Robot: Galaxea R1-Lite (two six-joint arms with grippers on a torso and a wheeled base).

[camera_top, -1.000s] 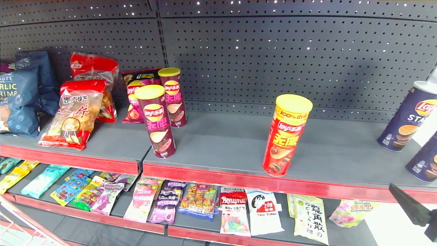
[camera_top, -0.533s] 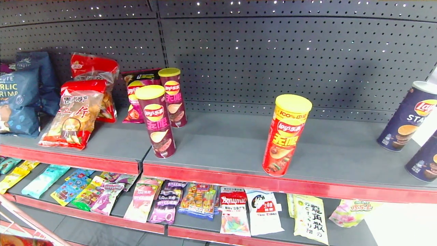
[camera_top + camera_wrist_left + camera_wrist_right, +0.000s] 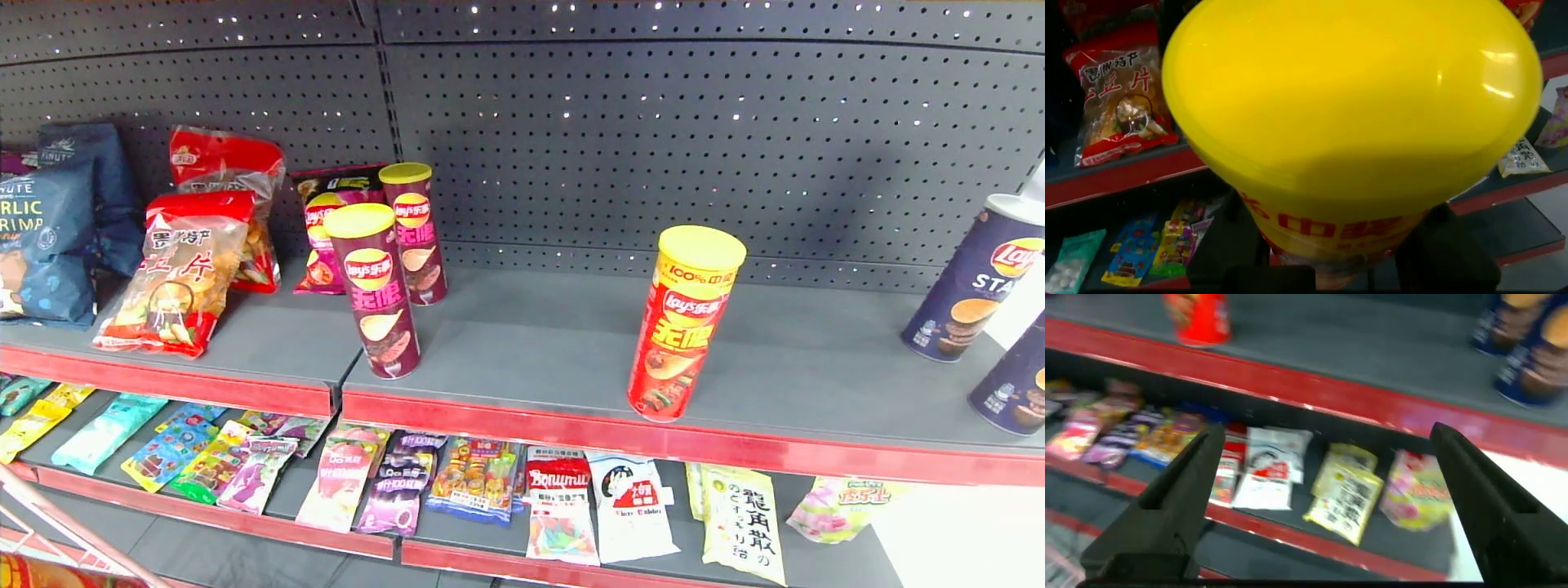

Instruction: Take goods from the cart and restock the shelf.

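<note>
Nearest to us, our left gripper has the yellow-lidded can; its fingers pinch the can's body from two sides. This can hangs in the air before the shelf, nearer to us than the red can, which stands upright close to the shelf's front edge. Our right gripper carries nothing. Its fingers are spread wide, and it hangs lower than the red can. The cart is far left of the red can and below it. Farther back, the purple cans stand left of the red can and the blue cans right of it.

We judge that one can is already restocked and a second is taken but not yet set down. The bare place beside the red can seems right for it. How many goods are left in the cart we cannot tell.
</note>
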